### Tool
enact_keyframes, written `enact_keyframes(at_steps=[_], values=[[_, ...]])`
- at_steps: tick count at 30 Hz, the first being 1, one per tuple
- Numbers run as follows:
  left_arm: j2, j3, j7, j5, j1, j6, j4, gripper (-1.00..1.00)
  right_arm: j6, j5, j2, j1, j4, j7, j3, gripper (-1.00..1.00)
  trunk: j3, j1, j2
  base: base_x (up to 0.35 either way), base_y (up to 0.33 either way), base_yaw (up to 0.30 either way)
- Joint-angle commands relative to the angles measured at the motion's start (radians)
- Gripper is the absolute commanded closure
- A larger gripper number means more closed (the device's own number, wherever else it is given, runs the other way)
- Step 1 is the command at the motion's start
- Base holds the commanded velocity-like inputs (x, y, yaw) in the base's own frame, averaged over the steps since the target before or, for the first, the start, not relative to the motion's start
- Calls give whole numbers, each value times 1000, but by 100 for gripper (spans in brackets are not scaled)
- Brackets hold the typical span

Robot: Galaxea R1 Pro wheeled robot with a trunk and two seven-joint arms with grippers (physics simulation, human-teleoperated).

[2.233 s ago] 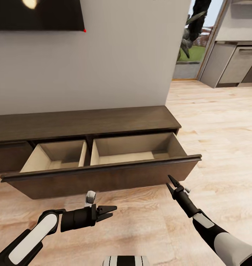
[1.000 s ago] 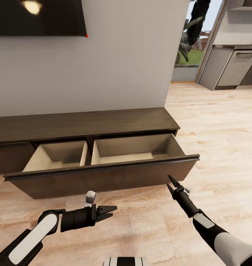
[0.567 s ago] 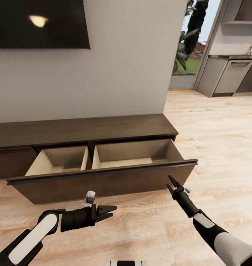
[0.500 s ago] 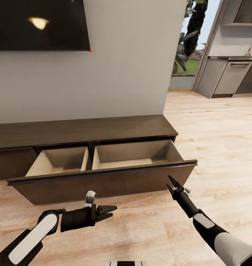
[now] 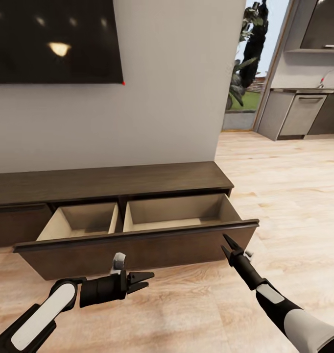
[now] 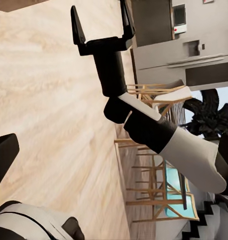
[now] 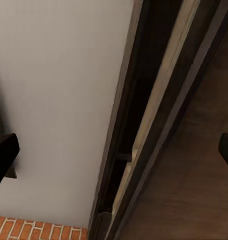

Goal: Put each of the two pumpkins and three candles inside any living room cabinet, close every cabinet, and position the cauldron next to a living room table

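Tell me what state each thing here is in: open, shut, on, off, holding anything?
Cabinet: wide drawer pulled open, nothing seen inside; the front at far left shut.
Left gripper: open, empty.
Right gripper: open, empty.
TV: dark, off.

cabinet (image 5: 108,184) | dark-brown, against wall | drawer open, seemingly empty
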Motion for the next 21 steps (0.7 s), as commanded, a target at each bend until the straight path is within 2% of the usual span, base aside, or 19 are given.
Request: enact_keyframes(at_steps=[1,6,13,21], values=[[1,-1,-3,0,-1,1,1,-100,10,-10,0,-1,1,1,5,-100,3,-1,0,0,0,0],[1,-1,-3,-1,-1,1,18,-100,10,-11,-6,-1,4,-12,6,-100,22,-3,1,0,0,0],[1,-1,-3,-1,-1,1,22,-100,18,-11,-62,1,5,-14,6,-100,50,-6,3,0,0,0],[1,-1,-2,0,-1,1,22,-100,22,-9,-94,4,40,-11,7,-100,80,-10,5,0,0,0]])
